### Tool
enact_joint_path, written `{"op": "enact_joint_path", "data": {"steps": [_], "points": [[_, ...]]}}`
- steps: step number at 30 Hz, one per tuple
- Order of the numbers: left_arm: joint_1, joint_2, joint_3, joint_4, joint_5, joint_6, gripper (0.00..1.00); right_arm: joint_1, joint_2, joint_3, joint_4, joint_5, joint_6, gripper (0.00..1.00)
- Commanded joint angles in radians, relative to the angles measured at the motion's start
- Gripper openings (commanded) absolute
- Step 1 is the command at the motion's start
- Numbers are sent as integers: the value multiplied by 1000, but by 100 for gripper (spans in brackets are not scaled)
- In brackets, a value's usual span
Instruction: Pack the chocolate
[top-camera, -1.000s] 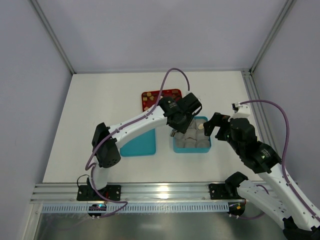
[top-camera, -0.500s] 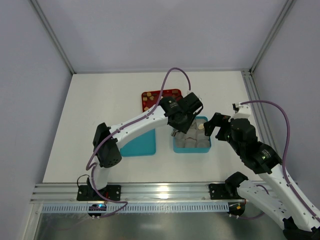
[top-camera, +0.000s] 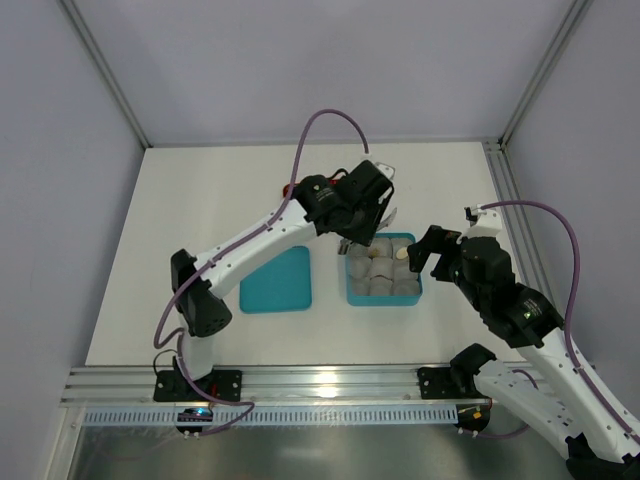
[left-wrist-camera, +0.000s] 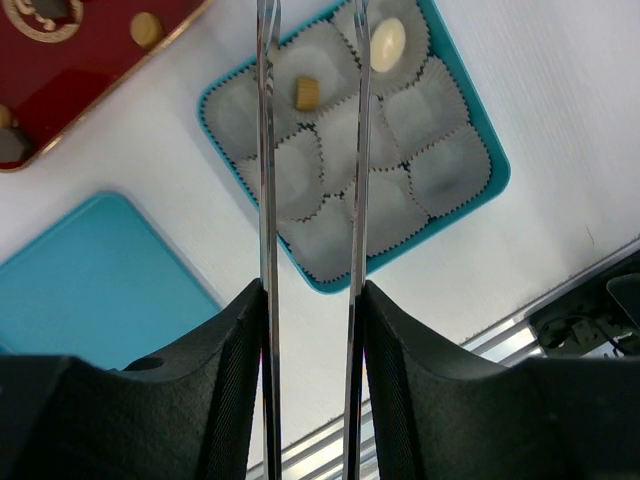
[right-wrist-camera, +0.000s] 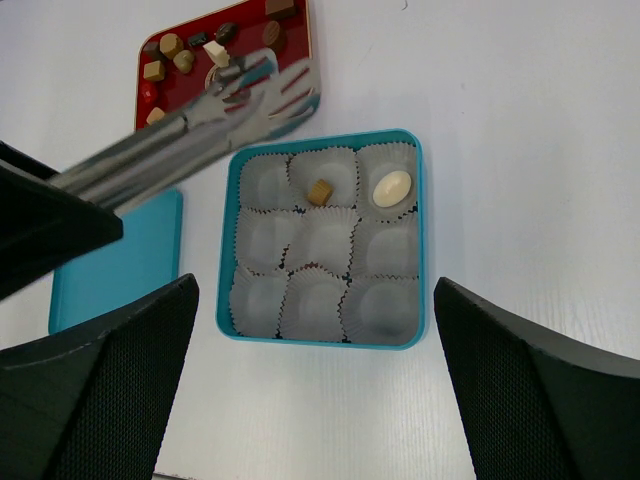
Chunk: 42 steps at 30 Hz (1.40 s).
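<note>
Chocolate (right-wrist-camera: 320, 191) in box (right-wrist-camera: 320, 344), left end effector (left-wrist-camera: 311, 15) lifted away

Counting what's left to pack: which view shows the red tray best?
Right wrist: most of the red tray, chocolates distinct. Left wrist catches a corner; on top, the left arm covers nearly all.

Teal box (right-wrist-camera: 424, 230), grey cups (right-wrist-camera: 322, 243), tan and cream chocolate (right-wrist-camera: 320, 191).

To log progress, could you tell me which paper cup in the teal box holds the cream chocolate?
The far right corner cup; its neighbour holds a tan piece, the rest nothing.
</note>
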Motion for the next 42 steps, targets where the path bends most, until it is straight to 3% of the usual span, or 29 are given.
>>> {"op": "enact_joint_path", "data": {"steps": [1,15,42], "points": [[61,-43,58,-17,-64,10,42,4,-3,44,19,12,-12,100],[254,177,222,-56,-83,63,44,4,-6,56,-1,10,-18,100],[271,267,202,-42,-78,69,44,4,-24,38,-13,13,-15,100]]}}
